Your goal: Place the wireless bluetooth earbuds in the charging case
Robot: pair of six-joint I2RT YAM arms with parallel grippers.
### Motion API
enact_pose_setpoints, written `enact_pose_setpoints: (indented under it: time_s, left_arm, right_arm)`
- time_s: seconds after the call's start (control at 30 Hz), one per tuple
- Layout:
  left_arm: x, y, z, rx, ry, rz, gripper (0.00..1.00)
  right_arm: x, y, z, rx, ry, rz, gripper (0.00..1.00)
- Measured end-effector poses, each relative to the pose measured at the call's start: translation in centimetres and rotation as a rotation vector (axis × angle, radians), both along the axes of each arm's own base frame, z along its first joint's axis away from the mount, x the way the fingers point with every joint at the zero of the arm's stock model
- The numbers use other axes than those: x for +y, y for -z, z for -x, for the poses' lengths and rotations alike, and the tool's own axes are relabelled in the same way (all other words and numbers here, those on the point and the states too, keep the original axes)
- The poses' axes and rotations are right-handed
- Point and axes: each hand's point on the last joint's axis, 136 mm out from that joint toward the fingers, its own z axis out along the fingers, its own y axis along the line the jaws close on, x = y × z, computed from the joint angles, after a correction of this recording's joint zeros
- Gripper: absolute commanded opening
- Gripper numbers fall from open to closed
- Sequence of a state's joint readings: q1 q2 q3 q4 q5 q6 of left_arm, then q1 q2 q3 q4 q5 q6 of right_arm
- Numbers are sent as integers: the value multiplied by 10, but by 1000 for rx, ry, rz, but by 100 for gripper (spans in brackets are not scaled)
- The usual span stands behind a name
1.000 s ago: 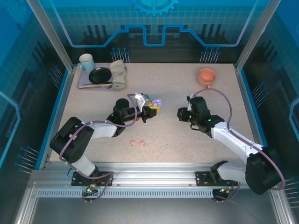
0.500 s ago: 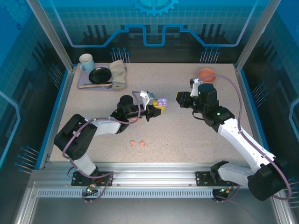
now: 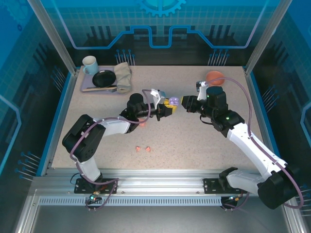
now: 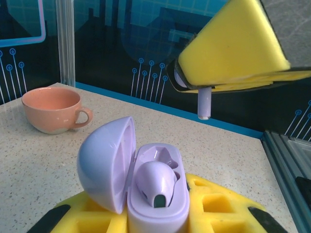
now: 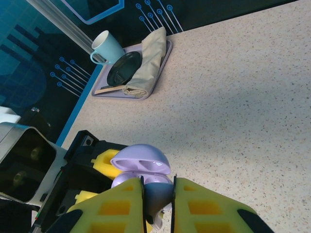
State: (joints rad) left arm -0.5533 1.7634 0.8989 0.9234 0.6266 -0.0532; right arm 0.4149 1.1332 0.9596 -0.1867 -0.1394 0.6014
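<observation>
Right gripper (image 3: pixel 185 101) has swung over to the lilac charging case (image 4: pixel 156 208)
It pinches a lilac earbud (image 4: pixel 204 104) close above it; left gripper (image 3: pixel 165 109) clamps the open case, so seating comes next

A lilac plastic charging case (image 4: pixel 156 206) sits at 6 o'clock in the frame, clamped between the yellow foam pads (image 4: pixel 218 206) of the left gripper (image 4: pixel 155 216). Its domed lid (image 4: pixel 104 162) stands swung open towards 9 o'clock. One lilac earbud (image 4: pixel 154 180) lies seated in the nearer well; the well at 12 o'clock of it shows its hollow. At 1 o'clock the right gripper (image 4: pixel 209 83) hangs above the case, its yellow pads pinched on a second lilac earbud (image 4: pixel 204 103), stem pointing down. A salmon-pink ceramic cup (image 4: pixel 52 109) stands at 9 o'clock on the speckled beige table (image 4: pixel 43 165), handle towards 3 o'clock.
</observation>
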Motion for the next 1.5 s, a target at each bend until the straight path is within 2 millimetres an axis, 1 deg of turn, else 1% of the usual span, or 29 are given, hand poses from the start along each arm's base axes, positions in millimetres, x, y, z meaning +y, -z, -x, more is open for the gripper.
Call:
enact_pose_setpoints:
  time_s: [0.33,0.73,1.03,1.5]
  left_arm:
    - [-9,-5,1,-8,25,5,0]
    - [-12,-3,4,-1,40,1,0]
    - [-14,-6,4,-3,43,2,0]
    - [-16,-1,6,15,54,-12,0]
  right_arm:
    - [2,0,1,1,-10,-5,16]
    - [4,3,-3,8,-9,-7,16]
    - [4,5,-4,15,-7,-6,16]
    - [6,13,-8,20,-13,14,14]
